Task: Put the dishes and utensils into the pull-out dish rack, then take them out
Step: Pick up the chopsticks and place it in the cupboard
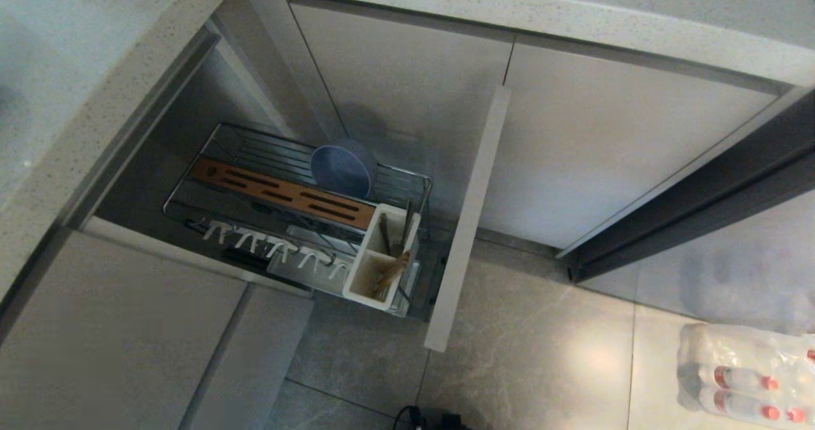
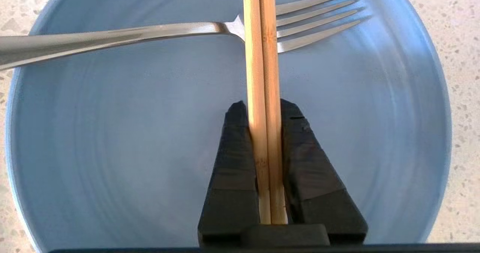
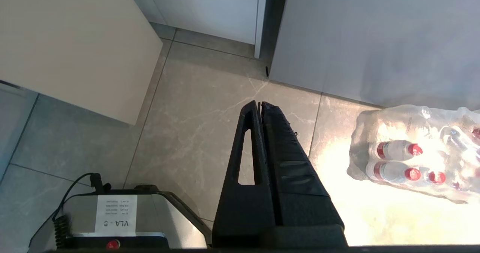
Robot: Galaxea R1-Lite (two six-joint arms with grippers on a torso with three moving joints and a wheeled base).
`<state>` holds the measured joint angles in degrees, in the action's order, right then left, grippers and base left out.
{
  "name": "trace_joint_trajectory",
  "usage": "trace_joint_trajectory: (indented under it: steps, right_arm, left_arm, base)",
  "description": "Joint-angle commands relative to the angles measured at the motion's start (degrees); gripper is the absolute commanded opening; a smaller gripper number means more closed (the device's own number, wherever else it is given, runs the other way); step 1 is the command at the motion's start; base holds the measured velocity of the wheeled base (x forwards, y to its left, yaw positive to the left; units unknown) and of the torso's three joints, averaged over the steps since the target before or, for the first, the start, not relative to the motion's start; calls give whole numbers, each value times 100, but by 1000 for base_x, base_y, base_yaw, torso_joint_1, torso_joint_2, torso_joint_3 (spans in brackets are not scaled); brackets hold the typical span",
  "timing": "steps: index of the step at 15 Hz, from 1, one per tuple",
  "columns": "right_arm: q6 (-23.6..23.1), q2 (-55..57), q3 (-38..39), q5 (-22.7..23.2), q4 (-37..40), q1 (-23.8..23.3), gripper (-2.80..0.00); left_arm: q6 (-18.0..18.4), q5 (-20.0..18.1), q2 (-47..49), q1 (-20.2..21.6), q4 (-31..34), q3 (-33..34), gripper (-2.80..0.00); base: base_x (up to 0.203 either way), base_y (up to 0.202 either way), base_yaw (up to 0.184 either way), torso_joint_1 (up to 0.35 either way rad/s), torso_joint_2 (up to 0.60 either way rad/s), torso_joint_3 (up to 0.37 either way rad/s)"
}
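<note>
Now left gripper (image 2: 264, 112) clamping the chopsticks (image 2: 262, 58) over the plate (image 2: 112, 133).
Light, stiff, slippery sticks; pinching both mid-shaft, fork (image 2: 150, 33) underneath; right gripper (image 3: 261, 107) idling closed, empty.

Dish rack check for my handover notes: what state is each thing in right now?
pull-out dish rack: pulled out
bowl: on edge in rack
caddy: holds utensils
plate: on counter
fork: lying across plate
chopsticks: gripped over plate
left gripper: shut on chopsticks
right gripper: shut, empty
</note>
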<state>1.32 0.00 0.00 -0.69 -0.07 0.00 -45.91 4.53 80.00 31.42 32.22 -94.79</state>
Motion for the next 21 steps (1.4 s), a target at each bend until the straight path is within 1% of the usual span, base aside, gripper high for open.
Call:
trace_joint_trajectory:
  steps: [1,7,8,10,12,14,16,18,19,21]
  right_arm:
    - [0,9,0,-1,-1,0,-280]
    - [0,2,0,-1,-1,0,-280]
    - [0,6,0,-1,-1,0,-280]
    - [0,7,0,-1,-1,0,-280]
    - [0,0,0,-1,-1,0,-280]
    - [0,0,0,-1,-1,0,-280]
    - [0,6,0,-1,-1,0,-280]
    - [0,9,0,-1,-1,0,-280]
    - [0,3,0,-1,-1,0,-280]
    - [1,4,0,-1,-1,0,-280]
  left_arm:
    - [-21,21,-70,4,4,-13,-280]
    - [-23,30,-597,-23,55,-187,-280]
    - [-23,30,-727,-35,164,-301,-280]
    - [-15,30,-990,-237,619,-687,-280]
    - [97,27,-1258,-748,1093,-1108,-280]
    - [322,27,-1548,-1562,1589,-1522,-280]
    - [577,12,-1856,-2355,1861,-1656,-280]
    - [695,-52,-2103,-3126,2235,-1693,-280]
    - [729,-184,-2185,-3460,2535,-1702,-280]
    - [801,-582,-2254,-3992,3123,-1691,-280]
  base:
    - [0,0,0,0,0,0]
    - [0,0,0,0,0,0]
    - [0,0,0,0,0,0]
    - [0,0,0,0,0,0]
    - [0,0,0,0,0,0]
    - [0,0,0,0,0,0]
    - [0,0,0,0,0,0]
    - [0,0,0,0,0,0]
    - [0,0,0,0,0,0]
    - [0,0,0,0,0,0]
